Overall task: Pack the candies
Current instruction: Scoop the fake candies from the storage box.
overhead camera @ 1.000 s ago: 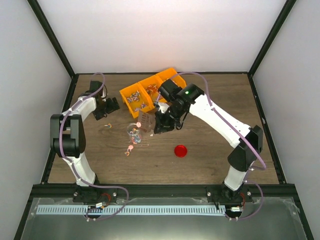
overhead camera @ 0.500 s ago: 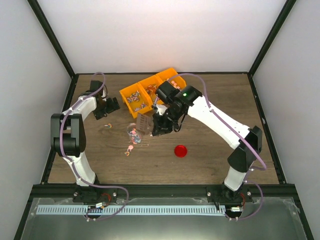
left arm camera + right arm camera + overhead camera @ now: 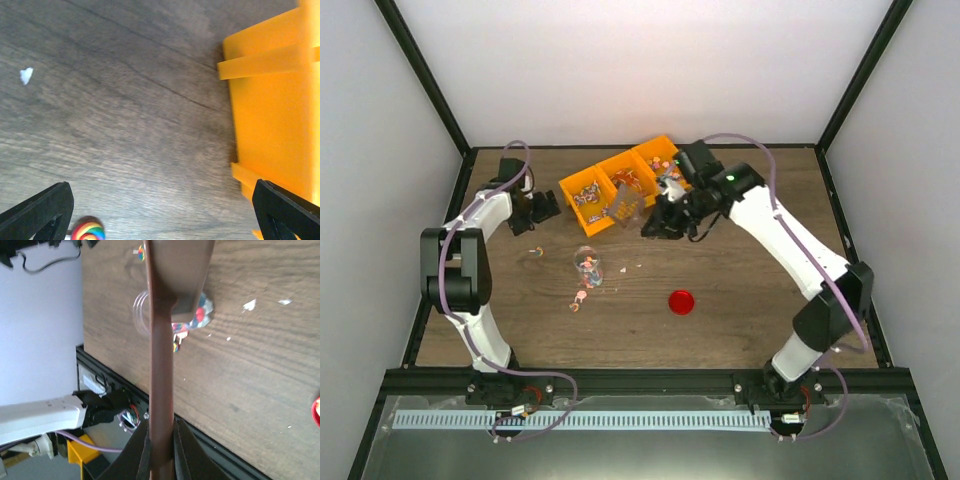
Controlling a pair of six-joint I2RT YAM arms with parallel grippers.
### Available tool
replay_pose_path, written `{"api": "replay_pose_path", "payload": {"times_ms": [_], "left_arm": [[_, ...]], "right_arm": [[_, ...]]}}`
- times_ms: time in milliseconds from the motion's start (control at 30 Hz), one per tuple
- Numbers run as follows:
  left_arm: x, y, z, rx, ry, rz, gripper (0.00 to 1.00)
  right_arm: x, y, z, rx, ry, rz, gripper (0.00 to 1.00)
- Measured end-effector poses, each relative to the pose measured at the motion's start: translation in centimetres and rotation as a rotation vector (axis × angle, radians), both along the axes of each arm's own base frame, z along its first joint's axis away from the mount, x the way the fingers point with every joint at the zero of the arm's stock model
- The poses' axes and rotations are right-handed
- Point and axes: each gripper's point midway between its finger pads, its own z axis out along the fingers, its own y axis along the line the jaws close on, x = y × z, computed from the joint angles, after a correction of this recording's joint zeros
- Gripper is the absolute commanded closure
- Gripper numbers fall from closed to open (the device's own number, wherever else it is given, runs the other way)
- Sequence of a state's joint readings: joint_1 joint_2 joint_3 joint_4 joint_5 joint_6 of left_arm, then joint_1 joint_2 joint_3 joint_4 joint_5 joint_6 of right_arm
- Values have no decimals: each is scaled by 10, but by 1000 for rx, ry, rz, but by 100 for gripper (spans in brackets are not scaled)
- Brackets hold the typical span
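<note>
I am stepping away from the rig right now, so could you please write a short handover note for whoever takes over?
The left gripper is open and empty, over the table beside the orange bins.
The right gripper is shut on the brown scoop, held at the bins.
Some candies are in the clear jar, more are in the bins, and a few strays lie on the table.
The red lid lies off the jar.
Left to do, probably: more scooping, gathering the strays, closing the jar.

Bright even overhead light, soft shadows, blurry left-wrist close-up
</note>
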State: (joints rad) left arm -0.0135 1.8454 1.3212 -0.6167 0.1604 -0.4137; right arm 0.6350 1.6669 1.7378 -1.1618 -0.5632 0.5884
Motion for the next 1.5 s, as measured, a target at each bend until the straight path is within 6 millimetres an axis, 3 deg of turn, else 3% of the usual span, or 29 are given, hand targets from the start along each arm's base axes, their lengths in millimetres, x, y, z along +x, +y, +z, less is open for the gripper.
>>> {"api": "replay_pose_path", "payload": {"times_ms": [267, 467, 567, 700, 767, 867, 1033, 1200, 1500], "left_arm": [[19, -14, 34, -87, -99, -9, 2], [54, -25, 55, -47, -137, 23, 12], [65, -35, 45, -4, -105, 41, 16], [63, -40, 16, 53, -25, 67, 23], [61, -39, 6, 75, 10, 79, 33], [65, -42, 0, 85, 27, 87, 57], [80, -47, 0, 108, 18, 69, 74], [80, -46, -3, 138, 28, 53, 96], [73, -43, -4, 160, 31, -43, 96]], "right_arm": [[47, -51, -20, 226, 58, -255, 99], [72, -57, -17, 337, 47, -307, 99], [84, -52, -13, 385, 42, -293, 99], [109, -51, -19, 400, 54, -288, 99], [120, -55, -21, 402, 50, -289, 99], [127, -61, -24, 409, 50, -292, 99], [129, -68, -23, 428, 53, -281, 99], [135, -81, -27, 441, 62, -291, 99], [137, -88, -33, 497, 154, -342, 99]]}}
